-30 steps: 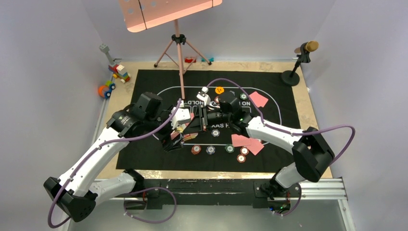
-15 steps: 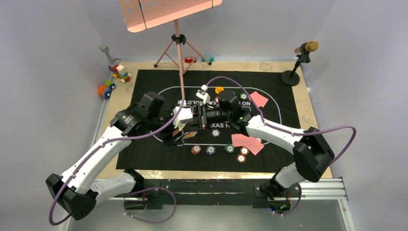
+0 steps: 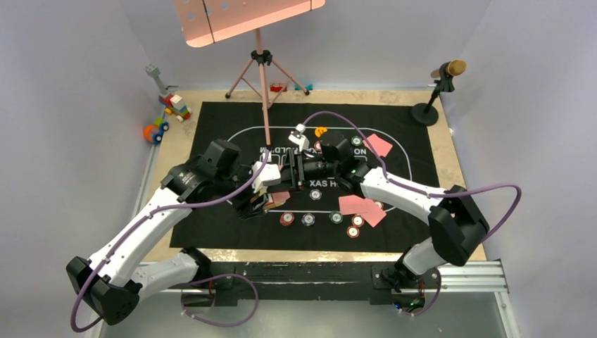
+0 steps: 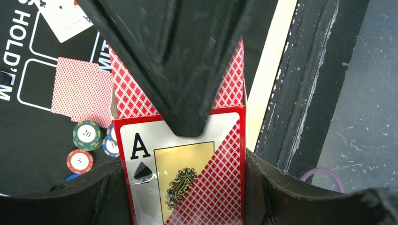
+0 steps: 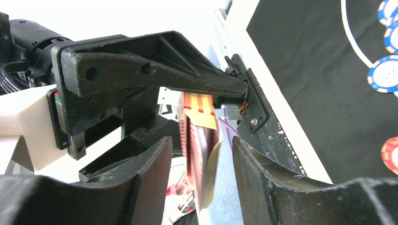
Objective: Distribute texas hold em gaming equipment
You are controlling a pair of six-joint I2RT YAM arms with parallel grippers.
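I note the left gripper [image 3: 259, 201], clamped on the card box [image 4: 197, 183], holds it above the tabletop [image 3: 165, 151]. The right gripper [image 5: 199, 173] stands spread astride its open end. Card extraction looks imminent.

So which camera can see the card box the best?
The left wrist view: the card box is close up, its ace of spades face toward the camera. The right wrist view shows the box only edge-on, and the top external view shows just a small red patch.
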